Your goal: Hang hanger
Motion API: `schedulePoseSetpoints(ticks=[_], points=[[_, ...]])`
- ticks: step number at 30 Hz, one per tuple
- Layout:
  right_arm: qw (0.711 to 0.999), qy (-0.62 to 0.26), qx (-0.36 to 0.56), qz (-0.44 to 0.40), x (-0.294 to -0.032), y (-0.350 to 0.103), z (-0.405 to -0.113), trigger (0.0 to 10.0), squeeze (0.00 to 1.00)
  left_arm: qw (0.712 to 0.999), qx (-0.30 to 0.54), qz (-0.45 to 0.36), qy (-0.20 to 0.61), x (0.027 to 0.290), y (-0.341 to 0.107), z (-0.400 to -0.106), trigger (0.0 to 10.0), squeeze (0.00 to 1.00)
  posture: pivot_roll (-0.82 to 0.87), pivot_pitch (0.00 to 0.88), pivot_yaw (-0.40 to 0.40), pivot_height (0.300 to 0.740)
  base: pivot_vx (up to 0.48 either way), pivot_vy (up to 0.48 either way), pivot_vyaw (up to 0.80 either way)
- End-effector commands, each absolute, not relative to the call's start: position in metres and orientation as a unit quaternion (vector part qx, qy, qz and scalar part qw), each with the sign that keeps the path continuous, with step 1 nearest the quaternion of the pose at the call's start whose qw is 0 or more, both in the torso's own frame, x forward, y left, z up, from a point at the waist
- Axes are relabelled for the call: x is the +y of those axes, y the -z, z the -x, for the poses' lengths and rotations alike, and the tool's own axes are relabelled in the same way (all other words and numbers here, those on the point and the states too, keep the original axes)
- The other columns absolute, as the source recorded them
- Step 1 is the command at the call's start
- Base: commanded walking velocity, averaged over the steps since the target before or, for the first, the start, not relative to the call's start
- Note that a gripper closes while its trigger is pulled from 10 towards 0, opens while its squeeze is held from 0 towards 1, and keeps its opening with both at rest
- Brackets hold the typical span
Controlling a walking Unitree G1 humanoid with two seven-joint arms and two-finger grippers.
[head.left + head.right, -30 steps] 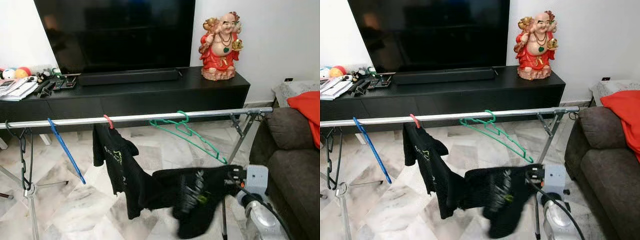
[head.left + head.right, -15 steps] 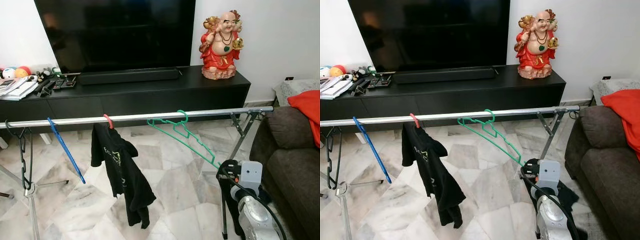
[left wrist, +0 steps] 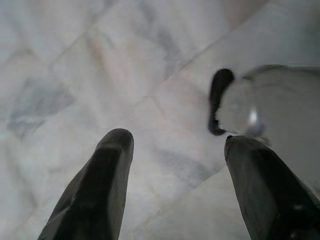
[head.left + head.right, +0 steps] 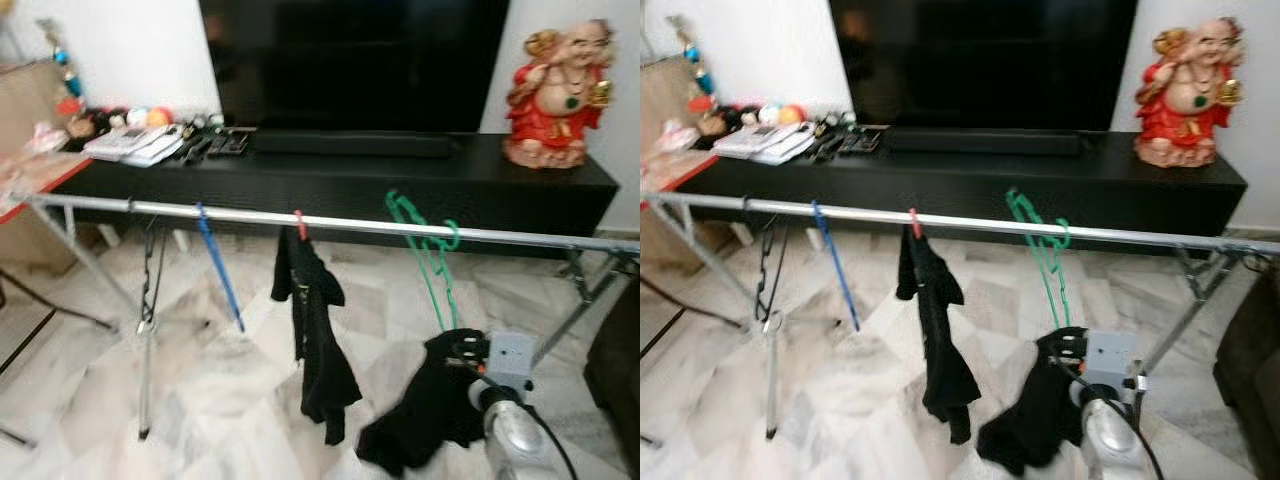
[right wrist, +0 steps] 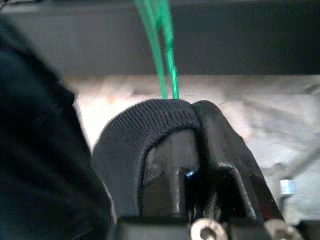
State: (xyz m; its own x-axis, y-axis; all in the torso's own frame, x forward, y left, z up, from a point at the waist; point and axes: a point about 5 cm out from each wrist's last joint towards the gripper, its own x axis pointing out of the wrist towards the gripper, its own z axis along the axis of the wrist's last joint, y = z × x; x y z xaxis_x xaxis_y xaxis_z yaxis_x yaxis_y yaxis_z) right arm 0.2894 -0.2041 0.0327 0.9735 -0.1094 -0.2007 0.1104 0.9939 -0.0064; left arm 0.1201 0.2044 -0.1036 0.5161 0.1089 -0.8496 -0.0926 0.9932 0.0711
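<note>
Rail (image 4: 340, 221): spans the room on splayed legs, marble floor (image 4: 200, 400) open beneath.
Green hanger (image 4: 428, 262): hooked on rail, long axis hanging steeply down toward right gripper (image 5: 197, 117).
Right gripper: pinched shut on black garment (image 4: 425, 415), low beside hanger's bottom end.
Left gripper (image 3: 175, 150): spread wide above floor.

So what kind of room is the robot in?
It looks like a living room in a home. A big television stands on a long black cabinet, with a red statue beside it, and a clothes rail with hangers stands on the marble floor.
</note>
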Motion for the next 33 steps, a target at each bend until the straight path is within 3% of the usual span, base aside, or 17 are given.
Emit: schedulePoseSetpoints(ticks=[1,9,14,16,17,18,25,33], points=[[0.99,0.075,0.12,-0.002,-0.215,-0.022,-0.28,10.0,0.0,0.866,0.497,-0.002,-0.058,0.2,0.106,-0.115,10.0,0.0,0.0,0.0,0.056,0.74,0.0,0.0,0.8],[0.976,0.07,0.205,-0.007,-0.216,0.009,-0.264,10.0,0.0,0.877,0.46,0.056,-0.125,0.199,0.104,-0.115,10.0,0.0,0.03,0.0,0.03,0.74,0.0,0.0,0.26],[0.967,0.083,0.242,-0.005,-0.219,0.021,-0.255,10.0,0.0,0.898,0.422,0.052,-0.113,0.197,0.1,-0.122,10.0,0.0,0.07,0.0,0.016,0.74,0.0,0.0,0.0],[0.965,0.089,0.245,-0.003,-0.22,0.022,-0.254,10.0,0.0,0.946,0.306,0.014,-0.103,0.224,0.062,-0.192,10.0,0.0,0.07,0.0,0.014,0.74,0.0,0.0,0.0],[0.963,0.095,0.251,-0.007,-0.22,0.024,-0.253,10.0,0.0,0.977,0.194,-0.018,-0.082,0.238,0.017,-0.244,10.0,0.0,0.07,0.0,0.014,0.74,0.0,0.0,0.0],[0.963,0.096,0.253,-0.009,-0.22,0.025,-0.253,10.0,0.0,0.982,0.172,-0.023,-0.075,0.238,0.009,-0.251,10.0,0.0,0.07,0.0,0.014,0.74,0.0,0.0,0.0],[0.949,0.105,0.298,-0.011,-0.22,0.04,-0.237,10.0,0.0,0.997,0.061,-0.01,-0.036,0.214,-0.022,-0.262,10.0,0.0,0.12,0.0,0.004,0.74,0.0,0.0,0.0],[0.942,0.125,0.31,-0.014,-0.223,0.046,-0.228,10.0,0.0,1.0,0.013,0.015,-0.008,0.192,-0.043,-0.265,10.0,0.0,0.12,0.0,0.015,0.74,0.0,0.0,0.0]])
